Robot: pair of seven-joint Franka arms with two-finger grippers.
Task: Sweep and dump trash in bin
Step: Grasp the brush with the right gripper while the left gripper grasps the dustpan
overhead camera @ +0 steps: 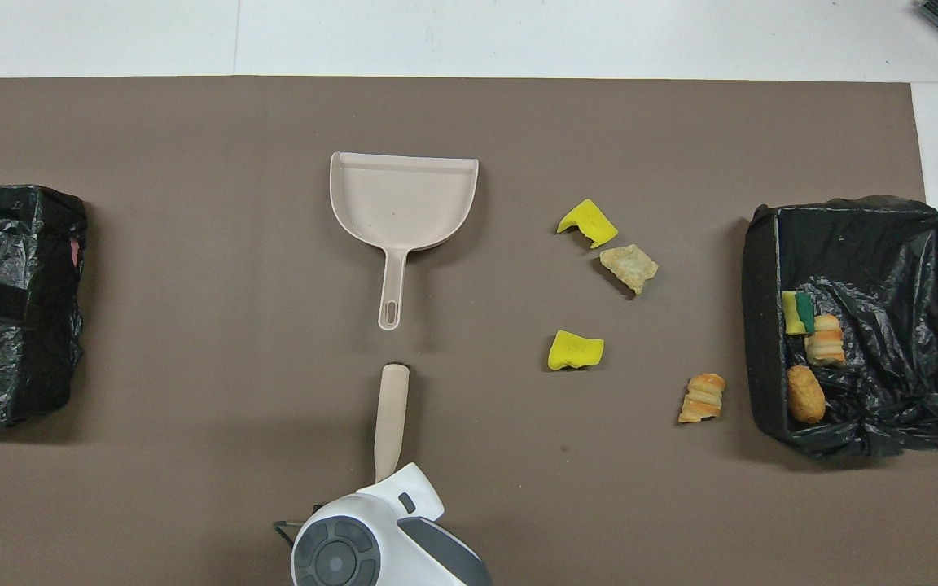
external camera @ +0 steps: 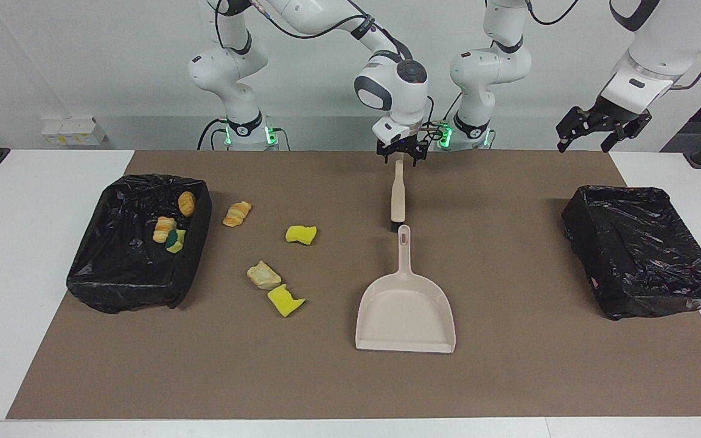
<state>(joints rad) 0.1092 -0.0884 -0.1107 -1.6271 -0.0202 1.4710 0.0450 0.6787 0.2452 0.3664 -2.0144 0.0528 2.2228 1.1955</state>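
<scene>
A brown mat covers the white table; a white socket box sits against the wall.

Pale beige dustpan and matching beige brush handle; bright yellow sponge scraps; tan-orange striped pastry piece; glossy black bin liners; flat brown mat on a white table.
</scene>
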